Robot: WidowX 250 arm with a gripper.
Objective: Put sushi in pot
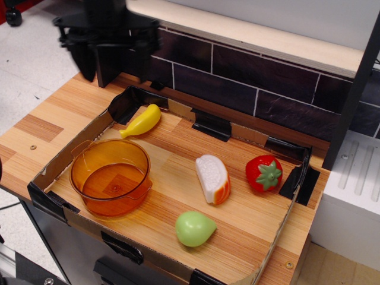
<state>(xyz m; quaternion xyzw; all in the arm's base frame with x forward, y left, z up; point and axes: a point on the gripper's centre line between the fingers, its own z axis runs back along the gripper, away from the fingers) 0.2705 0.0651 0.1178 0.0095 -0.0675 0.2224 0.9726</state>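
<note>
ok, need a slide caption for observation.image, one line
Gripper hovers at back left; sushi lies mid-tray, apart from the empty pot.

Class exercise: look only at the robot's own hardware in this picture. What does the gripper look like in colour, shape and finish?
The gripper is black all over with a matte finish. A blocky body carries a flat horizontal bar, and broad flat fingers hang beneath it, squared or tapered at the ends. Small screw heads show on the bar. No cables, labels or coloured markings are visible, and its top is cut off by the frame.
</note>
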